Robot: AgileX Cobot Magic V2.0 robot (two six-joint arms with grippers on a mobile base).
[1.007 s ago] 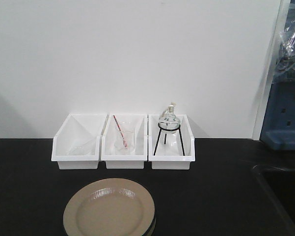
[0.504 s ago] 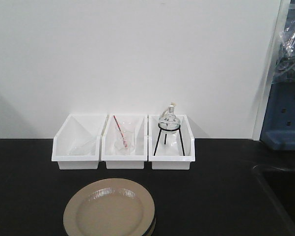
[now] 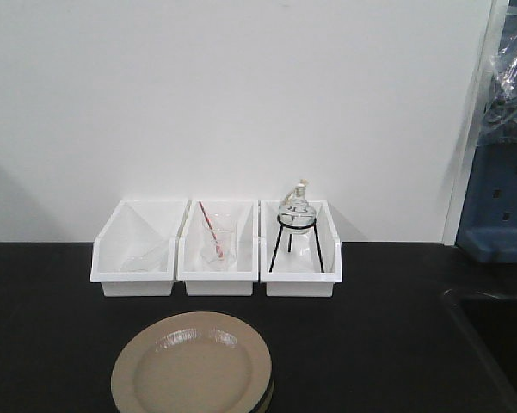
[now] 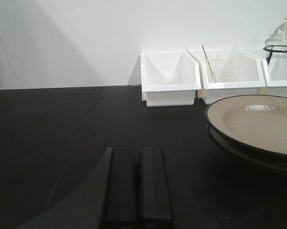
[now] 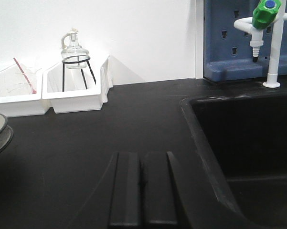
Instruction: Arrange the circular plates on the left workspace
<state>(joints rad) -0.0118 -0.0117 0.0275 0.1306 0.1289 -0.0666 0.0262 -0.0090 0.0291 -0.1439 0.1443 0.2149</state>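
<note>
My left pincer point(image 4: 138, 191) rests closed and empty low over the surface point(image 4: 47, 133); the right pincer point(image 5: 142, 191) likewise. The stacked plates point(image 4: 258, 121) sit ahead-right of the left one. I'd open wide, approach the top rim level.

Plain white wall point(image 3: 241, 103) behind; black sink basin point(image 5: 248, 143) beside blue pegboard point(image 5: 243, 38)
</note>
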